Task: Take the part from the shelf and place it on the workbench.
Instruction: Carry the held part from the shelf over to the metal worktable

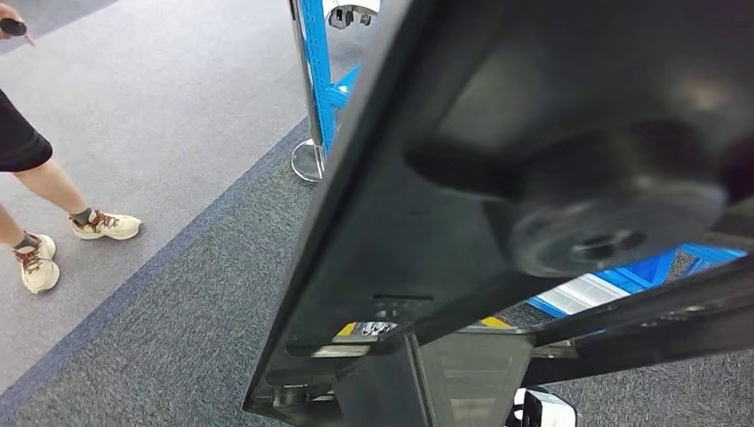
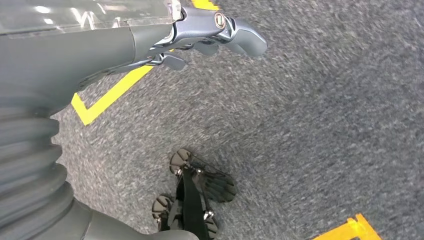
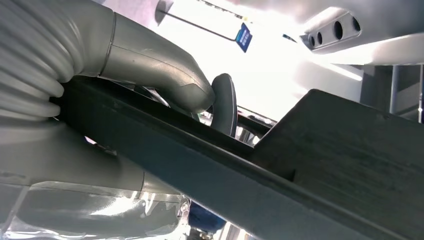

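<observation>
Black flat rigid metal part point(image 1: 427, 178), seemingly heavy, grasped along its edge by right hand point(image 3: 150, 70); left hand point(image 2: 200, 35) hangs released.

workshop: blue racking point(image 1: 318, 80), floor markings point(image 2: 107, 96)

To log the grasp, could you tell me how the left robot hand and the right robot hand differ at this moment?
The right robot hand grips the black part, its thumb hooked over the edge; the left robot hand holds nothing. The right lies against the part; the left hangs over grey carpet. Both have grey ribbed covers.
</observation>
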Robot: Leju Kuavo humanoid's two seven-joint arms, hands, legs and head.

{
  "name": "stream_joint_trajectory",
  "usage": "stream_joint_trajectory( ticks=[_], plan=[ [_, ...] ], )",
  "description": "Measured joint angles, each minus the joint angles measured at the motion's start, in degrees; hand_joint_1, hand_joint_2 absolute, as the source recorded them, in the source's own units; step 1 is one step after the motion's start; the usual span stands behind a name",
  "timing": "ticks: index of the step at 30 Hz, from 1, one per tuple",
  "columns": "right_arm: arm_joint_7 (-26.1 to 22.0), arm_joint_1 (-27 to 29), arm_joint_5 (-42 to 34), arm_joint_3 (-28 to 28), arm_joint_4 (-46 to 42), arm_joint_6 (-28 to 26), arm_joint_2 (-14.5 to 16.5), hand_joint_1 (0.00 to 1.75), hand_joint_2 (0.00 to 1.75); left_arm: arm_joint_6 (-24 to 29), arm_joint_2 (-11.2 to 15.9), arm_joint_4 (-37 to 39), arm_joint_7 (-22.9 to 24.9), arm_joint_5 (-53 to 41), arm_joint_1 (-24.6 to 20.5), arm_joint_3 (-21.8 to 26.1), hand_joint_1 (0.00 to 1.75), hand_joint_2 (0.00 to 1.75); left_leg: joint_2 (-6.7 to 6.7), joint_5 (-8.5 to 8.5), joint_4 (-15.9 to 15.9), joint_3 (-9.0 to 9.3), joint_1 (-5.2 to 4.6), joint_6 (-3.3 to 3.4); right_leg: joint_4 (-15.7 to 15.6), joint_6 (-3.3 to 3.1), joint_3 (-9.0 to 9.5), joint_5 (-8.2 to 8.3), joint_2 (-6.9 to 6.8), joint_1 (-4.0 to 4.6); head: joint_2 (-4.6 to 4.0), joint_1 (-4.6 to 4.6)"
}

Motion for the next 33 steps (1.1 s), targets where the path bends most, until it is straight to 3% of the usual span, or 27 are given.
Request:
stream_joint_trajectory(
  ticks=[2,4,6,7,8,9,10,11,13,15,18,20,22,23,24,25,27,29,31,33],
  plan=[
    [0.1,-0.22,-0.24,0.0,-0.02,-0.06,-0.01,1.75,1.75,-0.19,0.14,0.0,-0.02,-0.25,0.27,0.02,0.0,1.75,-0.79,0.11,-0.19,-0.27,0.2,-0.71,-0.41,-0.4,0.1,0.24,-1.16,-0.02,0.01,0.03],
    [0.2,-0.5,-0.82,-0.01,-0.14,-0.43,-0.13,1.75,1.75,-0.82,0.28,0.0,-0.18,-0.9,0.41,-0.01,0.0,1.75,0.99,-1.04,1.44,-1.02,0.26,-1.27,-1.08,-1.05,0.51,0.5,-2.43,-0.32,0.01,-0.3],
    [0.32,-0.62,-1.57,-0.1,-0.45,-1.07,-0.6,1.75,1.75,-1.63,0.49,0.0,-0.39,-1.73,0.19,-0.08,0.0,1.75,4.35,-4.41,7.73,-3.97,0.46,-1.94,-1.42,-1.42,0.76,0.54,-3.93,-0.34,0.01,-0.7],
    [0.4,-0.61,-1.85,-0.15,-0.61,-1.36,-0.95,1.75,1.75,-1.92,0.61,0.0,-0.43,-2.01,0.05,-0.13,0.0,1.75,5.4,-6.2,11.86,-5.99,0.64,-2.33,-1.43,-1.49,0.78,0.48,-4.77,-0.27,0.01,-0.77],
    [0.51,-0.55,-2.04,-0.19,-0.73,-1.56,-1.3,1.75,1.75,-2.13,0.72,0.0,-0.42,-2.22,-0.02,-0.18,0.0,1.75,5.87,-7.25,15.02,-7.52,0.79,-2.65,-1.43,-1.51,0.79,0.41,-5.59,-0.22,0.01,-0.77],
    [0.6,-0.49,-2.18,-0.21,-0.81,-1.66,-1.64,1.75,1.75,-2.24,0.76,0.0,-0.39,-2.34,0.01,-0.22,0.0,1.75,6.08,-7.24,16.23,-8.08,0.9,-2.86,-1.42,-1.48,0.83,0.34,-6.36,-0.18,0.01,-0.77],
    [0.62,-0.44,-2.28,-0.2,-0.86,-1.65,-1.9,1.75,1.75,-2.26,0.8,0.0,-0.36,-2.34,0.07,-0.25,0.0,1.75,6.28,-6.11,14.97,-7.36,0.96,-2.94,-1.42,-1.4,0.92,0.26,-7.06,-0.16,0.01,-0.77],
    [0.54,-0.42,-2.42,-0.19,-0.9,-1.56,-2.13,1.75,1.75,-2.2,0.81,0.0,-0.33,-2.32,0.11,-0.26,0.0,1.75,6.77,-4.19,11.41,-5.42,0.97,-2.88,-1.42,-1.29,1.08,0.15,-7.7,-0.15,0.01,-0.77],
    [0.27,-0.49,-2.73,-0.16,-0.92,-1.37,-2.51,1.75,1.75,-1.99,0.83,0.0,-0.33,-2.25,0.02,-0.26,0.0,1.75,9.18,-1.07,2.9,-0.92,0.68,-2.28,-1.45,-0.88,1.52,-0.09,-8.85,0.0,0.0,-0.75],
    [0.07,-0.58,-2.96,-0.14,-0.97,-1.32,-2.81,1.75,1.75,-1.83,0.83,0.0,-0.35,-2.22,-0.15,-0.26,0.0,1.75,10.58,-0.31,-0.74,0.85,0.26,-1.37,-1.51,-0.27,1.84,-0.25,-9.78,0.22,0.0,-0.7],
    [0.02,-0.74,-3.09,-0.11,-1.04,-1.32,-3.12,1.75,1.75,-1.79,0.84,0.0,-0.36,-2.21,-0.02,-0.26,0.0,1.75,8.93,-0.1,-1.03,0.66,0.12,-0.19,-1.85,0.8,2.33,-0.42,-10.9,0.21,0.01,-0.63],
    [0.01,-0.91,-3.14,-0.11,-1.09,-1.32,-3.33,1.75,1.75,-1.79,0.8,0.0,-0.36,-2.2,0.0,-0.26,0.0,1.75,7.62,0.4,-1.65,1.0,0.34,0.56,0.56,1.29,1.58,-2.42,-8.97,-0.01,0.01,-0.51],
    [-0.05,-0.92,-3.18,-0.09,-1.08,-1.31,-3.71,1.75,1.75,-1.81,0.76,0.0,-0.39,-2.22,-0.14,-0.26,0.0,1.75,6.24,0.68,-1.81,1.04,0.36,0.96,8.08,1.32,-1.9,-6.33,-5.69,-0.13,0.01,-0.33],
    [-0.13,-0.89,-3.21,-0.06,-1.06,-1.31,-3.98,1.75,1.75,-1.86,0.76,0.0,-0.43,-2.29,-0.19,-0.26,0.0,1.75,5.49,0.72,-1.76,0.95,0.27,1.06,12.11,1.28,-3.98,-7.8,-4.77,-0.1,0.01,-0.28],
    [-0.24,-0.86,-3.21,-0.02,-1.03,-1.35,-4.22,1.75,1.75,-1.93,0.77,0.0,-0.48,-2.48,-0.21,-0.27,0.0,1.75,4.68,0.72,-1.69,0.91,0.16,1.12,14.68,1.23,-5.45,-8.2,-4.32,-0.06,0.01,-0.24],
    [-0.35,-0.86,-3.21,0.01,-1.03,-1.42,-4.44,1.75,1.75,-2.03,0.77,0.0,-0.51,-2.73,-0.18,-0.3,0.0,1.75,3.84,0.69,-1.57,0.9,0.06,1.14,14.94,1.11,-5.87,-7.36,-4.1,-0.03,0.01,-0.22],
    [-0.48,-0.86,-3.03,0.09,-1.21,-1.79,-4.65,1.75,1.75,-2.3,0.76,0.0,-0.53,-3.49,-0.15,-0.45,0.0,1.75,2.15,0.52,-1.18,0.95,-0.05,1.04,8.88,0.67,-3.59,-3.0,-3.18,-0.01,0.0,-0.21],
    [-0.7,-0.84,-2.8,0.22,-1.62,-2.21,-4.69,1.75,1.75,-2.59,0.73,0.0,-0.5,-4.3,-0.22,-0.75,0.0,1.75,0.7,0.28,-0.68,0.72,-0.09,0.72,1.73,0.34,-0.62,-0.01,-0.73,-0.1,0.01,-0.25],
    [-1.28,-0.86,-2.92,0.33,-2.02,-2.11,-4.79,1.75,1.75,-2.76,0.78,0.0,-0.44,-4.93,-0.25,-1.09,0.0,1.75,-0.45,0.23,-0.39,0.18,0.03,0.14,-0.6,0.3,0.2,0.28,0.4,0.0,0.01,-0.31],
    [-1.53,-1.03,-3.37,0.3,-2.16,-1.19,-4.84,1.75,1.75,-2.74,0.92,0.0,-0.37,-5.19,-0.09,-1.28,0.0,1.75,-1.19,0.28,-0.35,-0.19,0.26,-0.57,-0.97,-0.05,0.28,0.49,-0.72,0.05,0.01,-0.33]
  ],
)
